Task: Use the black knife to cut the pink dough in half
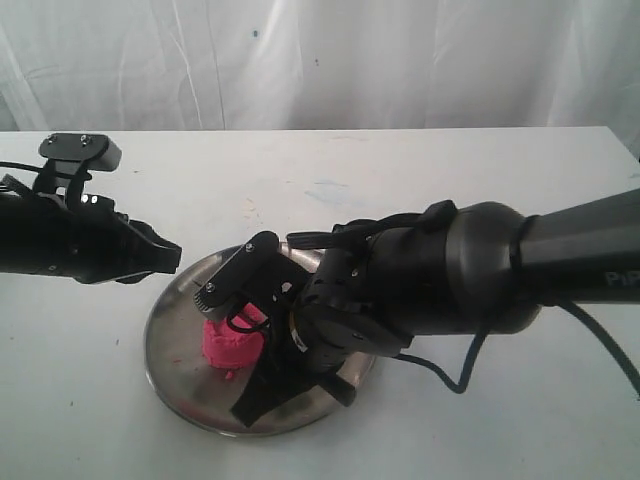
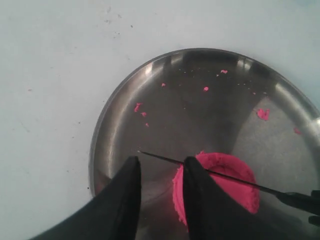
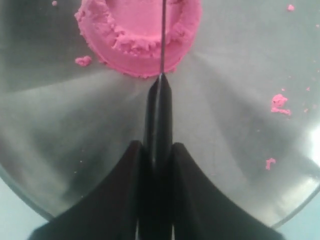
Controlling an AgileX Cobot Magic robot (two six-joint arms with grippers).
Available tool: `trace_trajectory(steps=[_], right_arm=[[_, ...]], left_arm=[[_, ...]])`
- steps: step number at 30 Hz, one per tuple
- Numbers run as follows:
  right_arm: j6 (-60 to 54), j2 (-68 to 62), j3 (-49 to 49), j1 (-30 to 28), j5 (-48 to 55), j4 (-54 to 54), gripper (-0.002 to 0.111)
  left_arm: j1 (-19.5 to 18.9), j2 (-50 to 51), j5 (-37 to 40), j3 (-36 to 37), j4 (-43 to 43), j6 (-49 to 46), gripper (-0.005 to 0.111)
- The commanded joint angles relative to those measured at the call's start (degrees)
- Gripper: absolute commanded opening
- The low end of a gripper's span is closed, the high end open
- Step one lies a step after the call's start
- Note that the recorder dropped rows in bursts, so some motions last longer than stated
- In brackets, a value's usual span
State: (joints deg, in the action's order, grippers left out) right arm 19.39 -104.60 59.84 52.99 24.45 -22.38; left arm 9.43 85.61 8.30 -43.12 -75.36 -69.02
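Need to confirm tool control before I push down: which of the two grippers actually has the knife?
The right gripper: it is shut on the black knife, blade over the pink dough. The left gripper is open and empty beside the dough.

Right hand and black knife blocked the plate centre over the pink dough. Left hand hung at plate's left rim. Counter around the plate lay open for passage.
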Motion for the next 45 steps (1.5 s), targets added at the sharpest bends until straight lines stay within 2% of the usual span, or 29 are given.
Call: trace_trajectory(steps=[1, 25, 27, 29, 30, 32, 45], right_arm=[[0.3, -0.3, 0.1, -0.4, -1.6, -0.2, 0.002], [0.3, -1.8, 0.1, -0.4, -3.0, -0.1, 0.002], [0.3, -1.7, 0.1, -0.4, -2.9, -0.1, 0.002], [0.3, -1.7, 0.1, -0.4, -2.9, -0.1, 0.002], [0.3, -1.7, 0.1, -0.4, -3.0, -0.1, 0.002], [0.3, -1.7, 0.1, -0.4, -2.9, -0.1, 0.002], [0.3, -1.7, 0.1, -0.4, -2.9, -0.1, 0.002]], left_arm=[[0.0, 2.0, 0.3, -0.3, -1.1, -0.3, 0.035], [0.0, 6.8, 2.2, -3.0, -2.7, -1.5, 0.035], [0.0, 8.5, 2.3, -3.0, -3.4, -1.5, 0.032], [0.0, 9.7, 3.5, -3.8, -3.9, -2.4, 0.019], [0.0, 10.0, 4.8, -4.6, -3.9, -3.0, 0.008], [0.0, 10.0, 5.2, -5.2, -3.9, -3.1, 0.000], [0.0, 14.1, 4.9, -5.6, -3.9, -3.1, 0.000]])
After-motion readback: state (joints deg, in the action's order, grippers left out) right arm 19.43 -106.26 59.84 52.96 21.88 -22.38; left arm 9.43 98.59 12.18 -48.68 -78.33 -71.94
